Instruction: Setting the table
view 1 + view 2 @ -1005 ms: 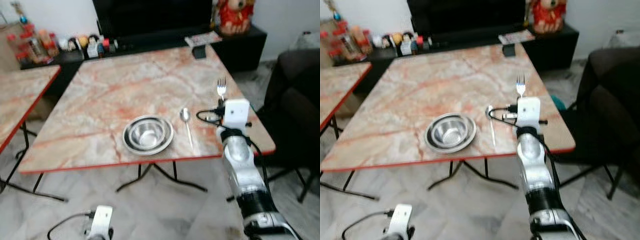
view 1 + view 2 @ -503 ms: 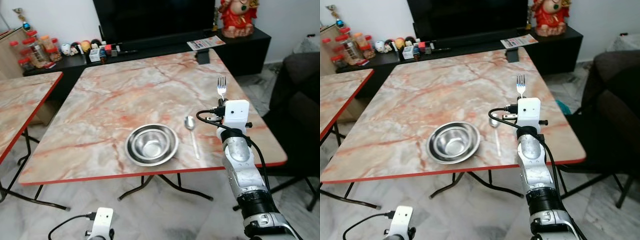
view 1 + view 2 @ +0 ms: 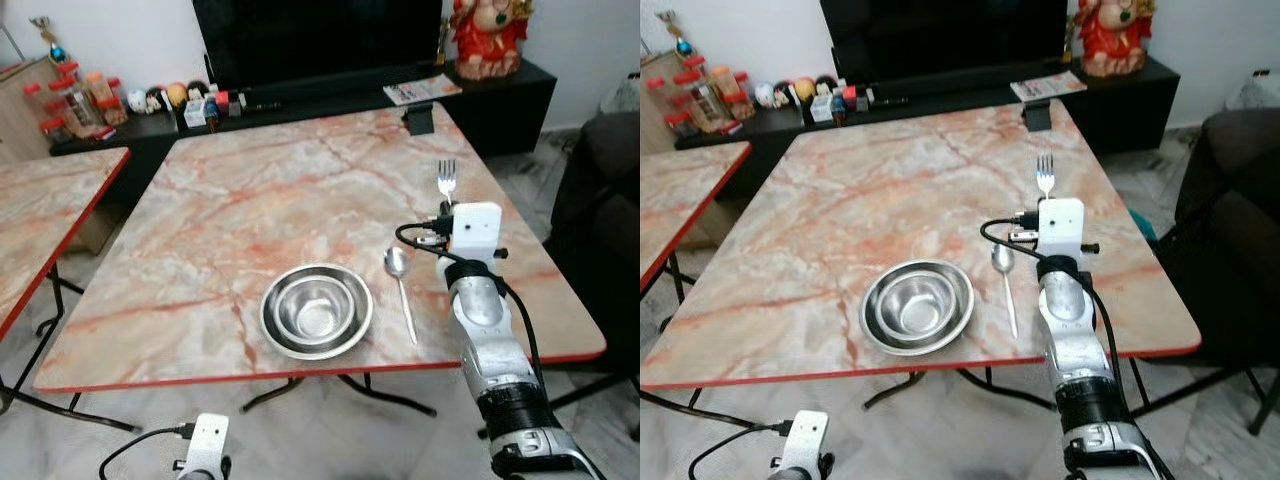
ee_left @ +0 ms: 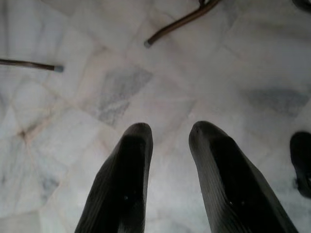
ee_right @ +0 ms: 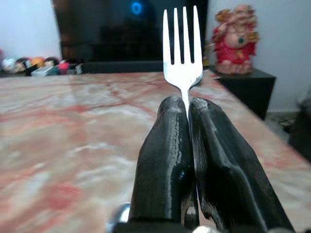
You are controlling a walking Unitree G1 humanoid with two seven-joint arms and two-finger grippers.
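**Fork held over the table's right side, bowl and spoon already down**

The fork (image 5: 183, 48) stands with its tines up and away from the robot, handle clamped between the two black fingers (image 5: 163, 165) of the right gripper (image 5: 188, 104). Fingers pressed together on the handle. In the head views the fork (image 3: 446, 180) pokes out past the white wrist block of the right arm (image 3: 478, 300), above the right part of the marble-pattern table (image 3: 250, 200).

Just left of that arm, a spoon (image 3: 402, 285) lies flat on the table, bowl end away from the robot. Left of the spoon, close but apart, sits a steel bowl (image 3: 316, 309), near the table's front edge.

At the far right corner of the table, a small dark object (image 3: 419, 119). Beyond it, a black TV stand with a red figurine (image 3: 487, 38). A second table (image 3: 45, 215) to the left.

The left gripper (image 4: 167, 138) hangs low over the tiled floor (image 4: 73, 97), fingers apart, holding nothing.
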